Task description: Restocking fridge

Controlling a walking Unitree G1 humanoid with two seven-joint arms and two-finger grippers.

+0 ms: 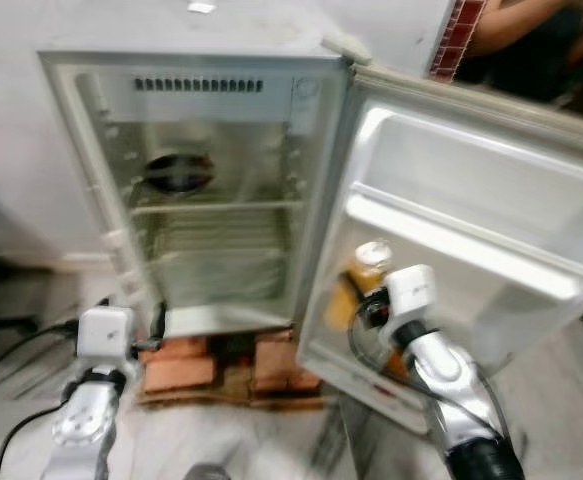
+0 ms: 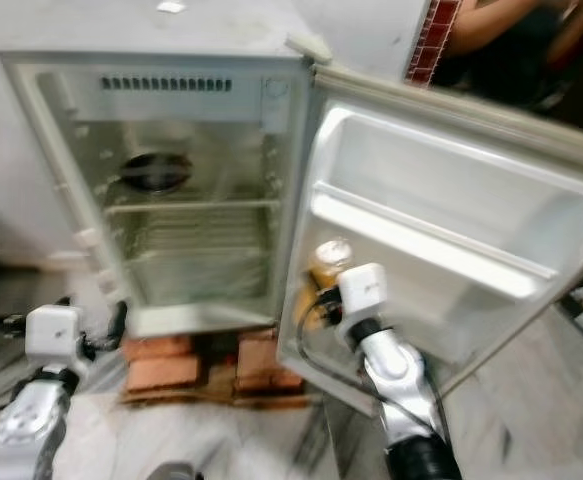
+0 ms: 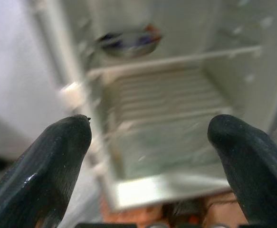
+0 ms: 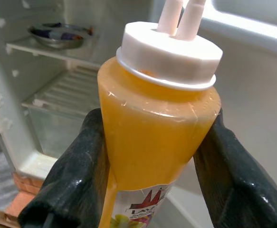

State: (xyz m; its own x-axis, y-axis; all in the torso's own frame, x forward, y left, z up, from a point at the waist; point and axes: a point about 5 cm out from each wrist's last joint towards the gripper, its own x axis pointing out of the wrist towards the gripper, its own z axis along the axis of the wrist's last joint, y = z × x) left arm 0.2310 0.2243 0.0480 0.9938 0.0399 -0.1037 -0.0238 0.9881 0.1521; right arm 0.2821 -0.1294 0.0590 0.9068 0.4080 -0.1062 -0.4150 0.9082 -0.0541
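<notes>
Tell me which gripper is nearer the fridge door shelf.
Right. The right gripper holds the yellow bottle up by the door shelf; the left gripper sits low, by the fridge's hinge-free side.

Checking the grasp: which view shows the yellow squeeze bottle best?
Right wrist view: the bottle looms close and sharp, clamped between the right gripper fingers. Both eye views show it small and blurred, in front of the open fridge door.
</notes>
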